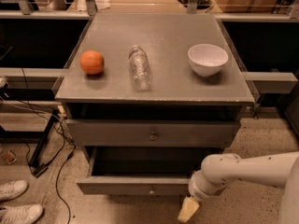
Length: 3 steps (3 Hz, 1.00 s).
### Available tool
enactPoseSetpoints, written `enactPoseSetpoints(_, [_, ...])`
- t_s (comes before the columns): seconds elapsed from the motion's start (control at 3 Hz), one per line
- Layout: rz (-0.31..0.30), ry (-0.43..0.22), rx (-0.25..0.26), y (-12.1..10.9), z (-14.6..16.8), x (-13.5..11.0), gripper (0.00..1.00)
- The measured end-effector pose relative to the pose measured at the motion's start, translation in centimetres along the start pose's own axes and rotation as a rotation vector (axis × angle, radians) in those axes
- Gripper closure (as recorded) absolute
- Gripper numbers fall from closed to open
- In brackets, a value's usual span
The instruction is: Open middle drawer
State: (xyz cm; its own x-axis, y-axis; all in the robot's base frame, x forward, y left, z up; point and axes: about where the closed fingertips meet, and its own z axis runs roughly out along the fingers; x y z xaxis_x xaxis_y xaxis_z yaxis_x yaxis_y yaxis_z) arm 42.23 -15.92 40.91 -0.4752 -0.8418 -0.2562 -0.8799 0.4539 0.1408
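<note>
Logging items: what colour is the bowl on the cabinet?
White bowl, clear in the camera view; the claw sits low beside the open middle drawer.

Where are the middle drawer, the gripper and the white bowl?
middle drawer [117, 185], camera view, its pulled-out front panel
gripper [185, 211], camera view, its pale end below the drawer's right end
white bowl [208, 69], camera view, its outer wall
</note>
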Motion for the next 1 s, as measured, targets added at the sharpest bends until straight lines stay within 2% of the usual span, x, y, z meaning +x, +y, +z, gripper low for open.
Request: enactPoseSetpoints(1.0, [0.000,0.000,0.000,-0.82,-0.47,-0.58,0.00])
